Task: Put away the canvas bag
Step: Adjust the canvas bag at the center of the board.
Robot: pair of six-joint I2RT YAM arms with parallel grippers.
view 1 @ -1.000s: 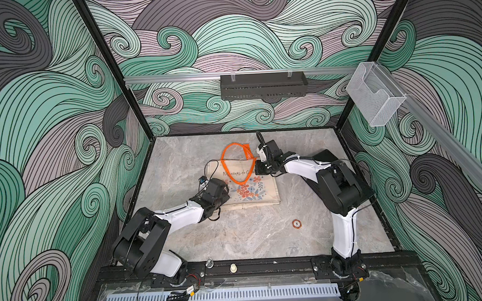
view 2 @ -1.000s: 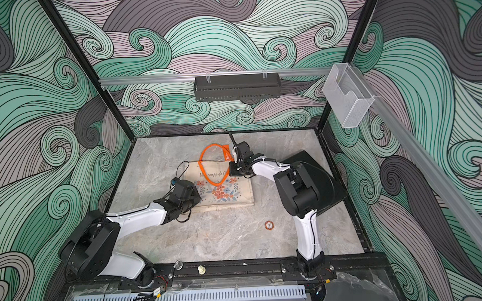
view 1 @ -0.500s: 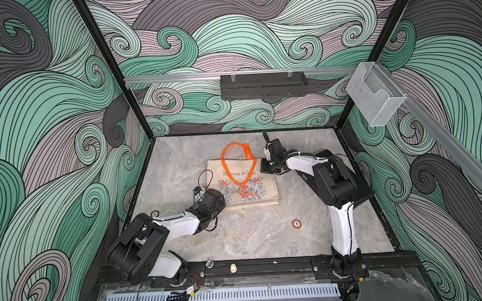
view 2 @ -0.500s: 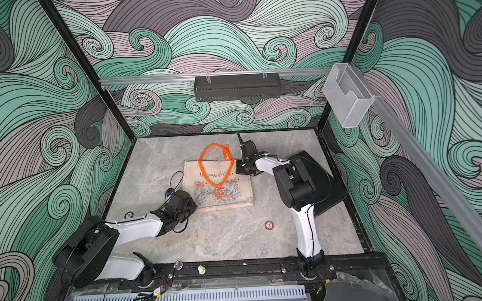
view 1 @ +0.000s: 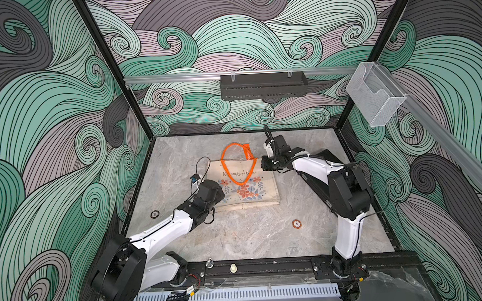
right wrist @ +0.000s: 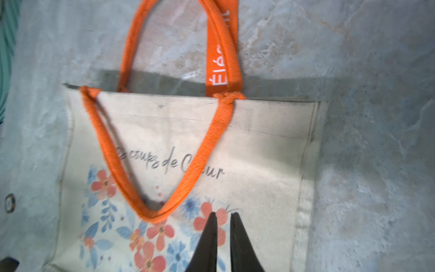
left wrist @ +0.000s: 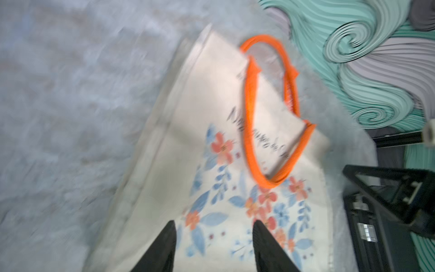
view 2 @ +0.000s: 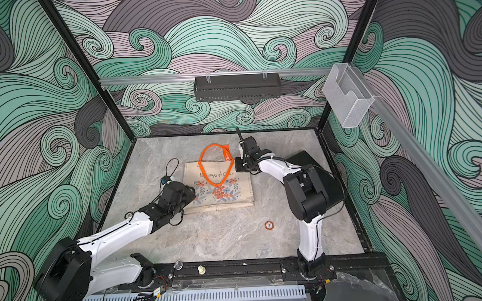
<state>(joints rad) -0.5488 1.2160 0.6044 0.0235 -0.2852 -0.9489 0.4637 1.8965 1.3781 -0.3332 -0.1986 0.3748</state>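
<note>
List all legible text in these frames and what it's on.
"...coups de C...ur": black cursive on the canvas bag; the orange handle covers the first word and part of the last.
"Élé...": white letters on the orange tag; the rest is blurred.
"5": on the round chip on the table.
Dark chip: too small to read.

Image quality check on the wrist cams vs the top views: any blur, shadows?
Left wrist view: heavy motion blur, the canvas bag print and lettering smeared, table texture streaked. Right wrist view: milder blur, bag lettering readable, a dark shadow band on the table along the bag's top edge. Both top views: sharp and evenly lit, no glare, bag crisp.
</note>
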